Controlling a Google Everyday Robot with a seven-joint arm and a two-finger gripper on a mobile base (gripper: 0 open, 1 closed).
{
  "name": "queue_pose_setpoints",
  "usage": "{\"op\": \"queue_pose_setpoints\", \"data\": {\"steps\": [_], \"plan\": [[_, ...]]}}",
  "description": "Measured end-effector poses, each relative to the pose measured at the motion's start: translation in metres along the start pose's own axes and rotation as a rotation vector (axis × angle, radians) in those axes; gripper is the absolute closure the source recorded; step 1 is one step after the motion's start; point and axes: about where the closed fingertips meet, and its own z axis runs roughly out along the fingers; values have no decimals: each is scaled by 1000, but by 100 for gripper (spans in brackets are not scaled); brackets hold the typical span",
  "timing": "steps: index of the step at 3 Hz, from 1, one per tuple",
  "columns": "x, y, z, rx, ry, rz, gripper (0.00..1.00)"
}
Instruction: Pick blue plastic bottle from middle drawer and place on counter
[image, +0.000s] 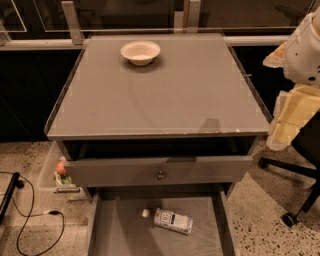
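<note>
Evidently yet to reach in, the pincer (285, 125) hung just off the counter's (165, 100) right edge, spread fully open, nothing visibly in it. Well below to its left, the blue plastic bottle (172, 221) lay on its side in the middle drawer (120, 230), which stood open for the reach.

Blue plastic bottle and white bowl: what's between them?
In the camera view: bare counter, then a knobbed drawer front. The gripper hangs off to the right.

Open middle drawer (120, 231); gripper (286, 125) beside counter (165, 95)

White bowl (140, 52) far back; black cable (52, 213) on speckled floor (265, 215) left; chair base (292, 168) right.
</note>
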Motion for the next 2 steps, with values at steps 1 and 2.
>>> {"op": "queue_pose_setpoints", "data": {"steps": [1, 2], "plan": [[0, 0, 0, 0, 0, 0, 0], [2, 5, 7, -2, 11, -6, 0]]}}
